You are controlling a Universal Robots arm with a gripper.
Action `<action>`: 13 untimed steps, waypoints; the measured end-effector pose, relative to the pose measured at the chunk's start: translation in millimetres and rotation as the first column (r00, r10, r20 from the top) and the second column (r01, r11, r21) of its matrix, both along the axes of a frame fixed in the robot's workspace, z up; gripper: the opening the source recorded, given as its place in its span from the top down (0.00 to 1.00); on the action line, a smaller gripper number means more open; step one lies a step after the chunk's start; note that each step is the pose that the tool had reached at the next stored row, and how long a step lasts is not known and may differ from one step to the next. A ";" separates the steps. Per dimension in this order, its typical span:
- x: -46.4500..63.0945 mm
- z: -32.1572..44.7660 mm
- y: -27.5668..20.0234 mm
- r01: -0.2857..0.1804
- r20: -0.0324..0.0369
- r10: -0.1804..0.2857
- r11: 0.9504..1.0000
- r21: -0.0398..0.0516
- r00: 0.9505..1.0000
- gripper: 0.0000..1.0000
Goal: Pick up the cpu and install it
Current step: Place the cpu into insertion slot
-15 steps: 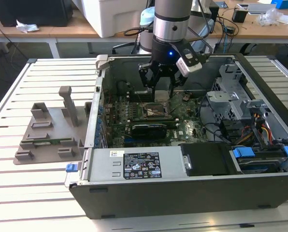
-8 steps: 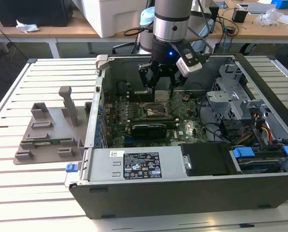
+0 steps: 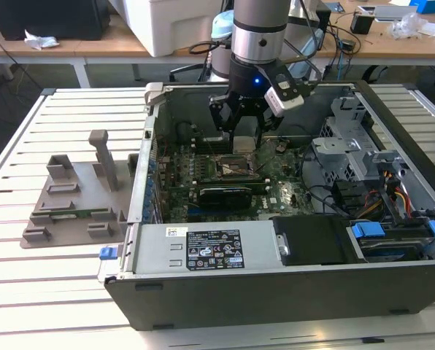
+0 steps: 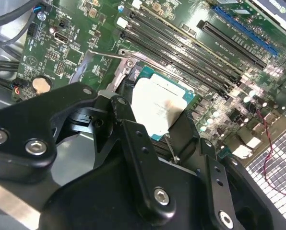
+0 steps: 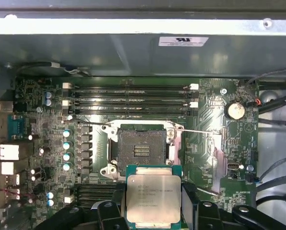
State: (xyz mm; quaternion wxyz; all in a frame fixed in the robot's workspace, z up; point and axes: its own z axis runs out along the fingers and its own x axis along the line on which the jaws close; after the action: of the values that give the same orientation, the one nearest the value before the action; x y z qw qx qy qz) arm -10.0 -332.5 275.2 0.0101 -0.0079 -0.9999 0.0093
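Note:
My gripper [image 3: 239,125] reaches down into the open computer case [image 3: 122,292] and is shut on the cpu. The cpu [image 5: 153,199] is a flat square chip with a pale silvery top and a green rim, gripped by its two opposite edges between the black fingers [image 5: 188,201]. The same chip [image 4: 157,108] appears in the second wrist view, hanging above the green motherboard [image 4: 76,52]. Just beside the held chip lies the open socket [image 5: 142,149], its dark contact field bare and its metal frame and lever folded back. In the exterior view the socket [image 3: 236,166] sits below the gripper.
Memory slots [image 5: 128,98] run beside the socket. Case walls surround the board. A drive cage [image 3: 349,146] and cables [image 3: 393,197] fill the exterior view's right. The power supply with a white label [image 3: 214,251] lies along the front. A grey fixture [image 3: 79,197] stands at the left.

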 end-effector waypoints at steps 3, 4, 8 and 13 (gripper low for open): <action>0.0 0.0 0.0 0.062 0.000 -0.062 0.998 0.000 0.998 0.45; 0.0 0.0 0.0 0.093 0.000 -0.093 0.996 0.000 0.996 0.45; 0.0 -0.3 0.0 0.207 0.001 -0.207 0.978 -0.004 0.978 0.45; 0.0 -0.3 -0.1 0.267 0.005 -0.267 0.964 -0.021 0.964 0.45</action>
State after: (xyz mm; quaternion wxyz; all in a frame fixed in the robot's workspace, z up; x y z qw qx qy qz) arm -10.0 -332.6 274.9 0.0102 -0.1426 -0.9896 0.0185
